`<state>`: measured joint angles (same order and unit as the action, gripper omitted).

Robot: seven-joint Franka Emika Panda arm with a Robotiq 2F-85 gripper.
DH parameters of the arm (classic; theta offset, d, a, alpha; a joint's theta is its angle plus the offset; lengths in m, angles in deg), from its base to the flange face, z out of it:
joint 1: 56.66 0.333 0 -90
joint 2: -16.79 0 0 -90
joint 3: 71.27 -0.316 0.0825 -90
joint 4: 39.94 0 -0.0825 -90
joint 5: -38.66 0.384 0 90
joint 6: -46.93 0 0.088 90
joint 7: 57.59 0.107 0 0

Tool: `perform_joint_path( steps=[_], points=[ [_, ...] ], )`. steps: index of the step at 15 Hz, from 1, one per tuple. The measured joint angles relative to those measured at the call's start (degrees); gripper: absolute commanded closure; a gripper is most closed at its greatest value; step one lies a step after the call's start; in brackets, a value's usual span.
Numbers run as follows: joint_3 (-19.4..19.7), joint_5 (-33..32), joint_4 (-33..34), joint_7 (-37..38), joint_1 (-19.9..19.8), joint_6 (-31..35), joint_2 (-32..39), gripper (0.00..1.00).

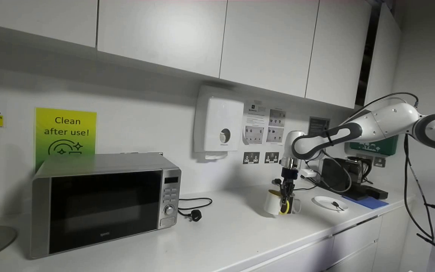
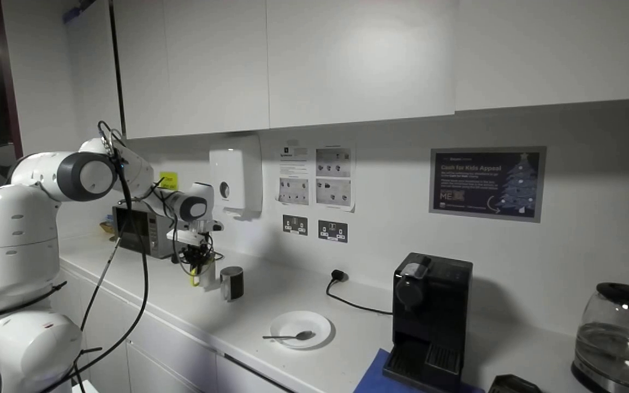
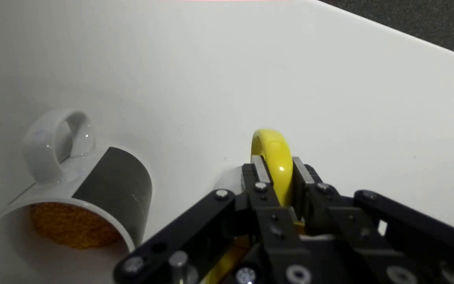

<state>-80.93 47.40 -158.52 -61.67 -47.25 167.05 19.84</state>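
Wrist view: jaws were clamped on the yellow mug handle (image 3: pixel 280 165), its loop running up-frame, right of centre; grey-and-white mug (image 3: pixel 108 185) sat apart, lower left.

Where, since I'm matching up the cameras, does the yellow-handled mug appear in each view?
In an exterior view: yellow-handled mug right of centre, lower half.
In an exterior view: yellow-handled mug left of centre, lower half.
Wrist view: mostly hidden by the gripper; yellow handle right of centre, between its fingers.
Shared landmark: dark-panelled mug, beside it in all three.
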Motion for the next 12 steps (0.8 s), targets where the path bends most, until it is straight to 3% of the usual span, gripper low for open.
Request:
perform_joint_path(
  steps=[12],
  points=[
    [-0.59, -4.96, -0.01, 4.39, 1.92, 4.29, 2.35, 0.95]
  ],
)
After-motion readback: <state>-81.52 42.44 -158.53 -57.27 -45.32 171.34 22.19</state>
